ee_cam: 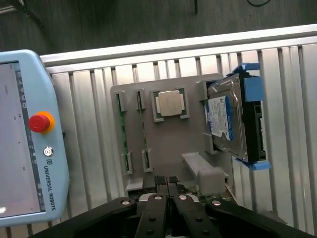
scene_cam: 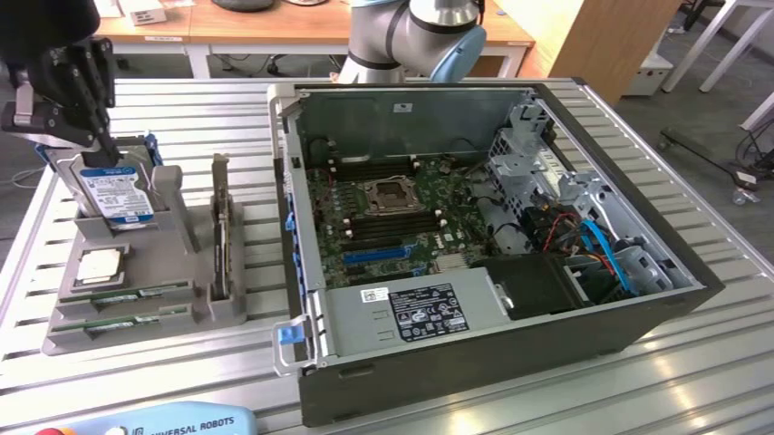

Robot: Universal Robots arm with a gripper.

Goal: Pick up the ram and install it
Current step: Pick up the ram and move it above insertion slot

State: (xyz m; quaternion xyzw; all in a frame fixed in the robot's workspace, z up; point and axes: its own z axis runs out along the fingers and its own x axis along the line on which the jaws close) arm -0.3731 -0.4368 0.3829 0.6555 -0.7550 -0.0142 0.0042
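Two rams lie on edge in slots of the grey holder (scene_cam: 61, 340) on the exterior view's left: one ram (scene_cam: 127, 296) and a second ram (scene_cam: 111, 320) nearer the front. In the wrist view each ram (ee_cam: 120, 131) shows as a thin green strip in the holder (ee_cam: 163, 144). My gripper (scene_cam: 103, 149) hangs above the holder's far end, close to the hard drive (scene_cam: 118, 192). Seen from the wrist, the gripper (ee_cam: 166, 181) is shut with nothing between its fingers, and it stands apart from the rams.
The holder also carries a silver CPU (ee_cam: 171, 104), the blue-labelled hard drive (ee_cam: 229, 121) and an upright card (scene_cam: 220, 227). The open computer case (scene_cam: 484, 362) with its motherboard (scene_cam: 387, 204) stands at centre. A teach pendant (ee_cam: 25, 134) lies near the table's front edge.
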